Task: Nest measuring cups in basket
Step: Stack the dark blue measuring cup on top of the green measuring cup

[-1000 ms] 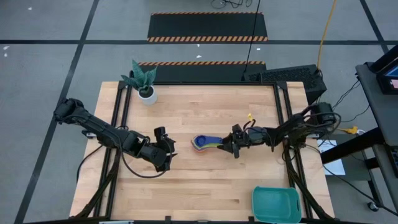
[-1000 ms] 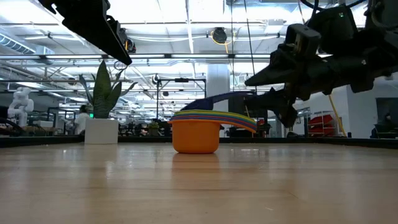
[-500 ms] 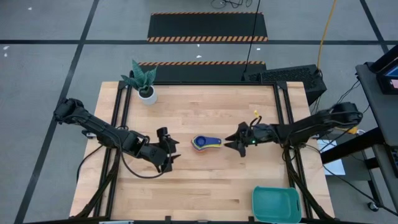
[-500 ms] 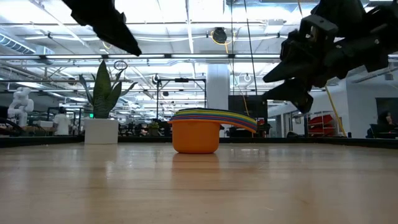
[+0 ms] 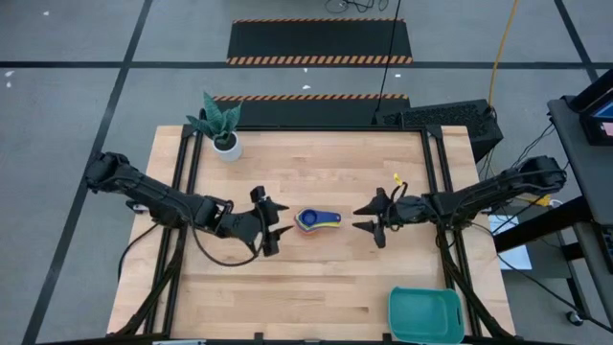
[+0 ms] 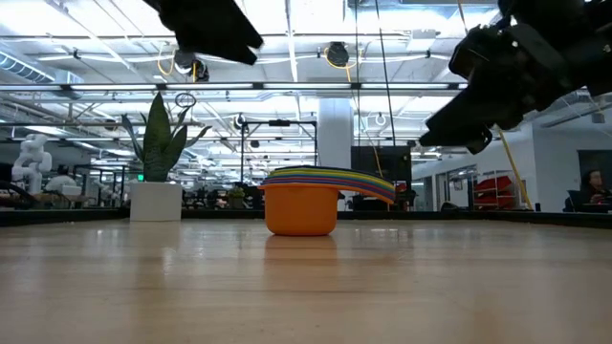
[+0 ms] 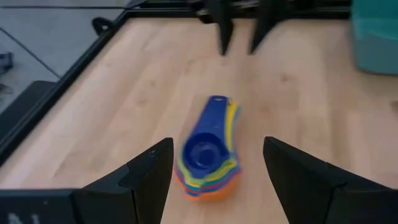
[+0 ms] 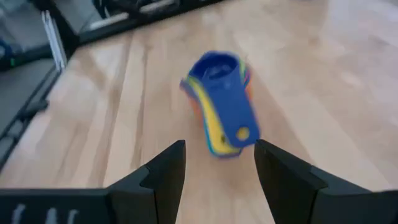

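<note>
The measuring cups (image 5: 317,220) stand nested in one stack at the table's middle, dark blue on top, the orange bowl (image 6: 300,212) resting on the wood, handles fanned toward the right. My left gripper (image 5: 271,222) hovers open just left of the stack (image 7: 207,149), above table height. My right gripper (image 5: 372,220) is open to the right of the handles (image 8: 225,118), apart from them. The teal basket (image 5: 425,313) sits at the near right corner.
A white plant pot (image 5: 227,146) with a green plant stands at the far left corner. The basket's corner (image 7: 375,34) shows in the left wrist view. Bare wood lies between the stack and the basket. Black frame rails run along both table sides.
My right gripper let go of the stack's handles and drew back toward the right edge, rising. The stack settled flat on the table and stayed put. My left gripper moved right toward the stack.
</note>
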Tool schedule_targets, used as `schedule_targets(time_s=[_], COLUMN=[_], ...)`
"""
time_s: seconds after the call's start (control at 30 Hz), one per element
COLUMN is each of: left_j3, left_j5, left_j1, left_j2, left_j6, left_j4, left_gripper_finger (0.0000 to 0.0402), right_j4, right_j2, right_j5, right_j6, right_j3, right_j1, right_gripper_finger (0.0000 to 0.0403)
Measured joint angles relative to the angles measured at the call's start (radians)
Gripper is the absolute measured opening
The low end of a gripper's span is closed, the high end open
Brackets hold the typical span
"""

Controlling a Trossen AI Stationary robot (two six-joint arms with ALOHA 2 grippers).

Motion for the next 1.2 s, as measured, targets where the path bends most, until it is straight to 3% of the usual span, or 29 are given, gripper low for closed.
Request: schedule_targets(time_s=[0.23, 0.43, 0.57, 0.77, 1.2], left_j3=[0.000, 0.058, 0.144, 0.330, 0.633], left_j5=[-0.003, 0.109, 0.203, 0.237, 0.387], left_j1=[0.102, 0.187, 0.205, 0.197, 0.282], left_j2=[0.070, 0.122, 0.187, 0.338, 0.631], left_j6=[0.090, 0.135, 0.196, 0.271, 0.276], left_j4=[0.105, 0.130, 0.116, 0.051, -0.314], left_gripper_finger=[0.0253, 0.0253, 0.0253, 0.0257, 0.0391], right_j4=[0.005, 0.005, 0.011, -0.011, -0.298], right_j2=[0.019, 0.019, 0.019, 0.019, -0.049], right_j5=[0.057, 0.199, 0.211, 0.207, 0.207], right_j6=[-0.081, -0.136, -0.220, -0.318, -0.356], right_j3=[0.000, 0.000, 0.000, 0.000, 0.072], right_j1=[0.055, 0.033, 0.001, -0.035, -0.038], right_gripper_finger=[0.0185, 0.0185, 0.0185, 0.0185, 0.0185])
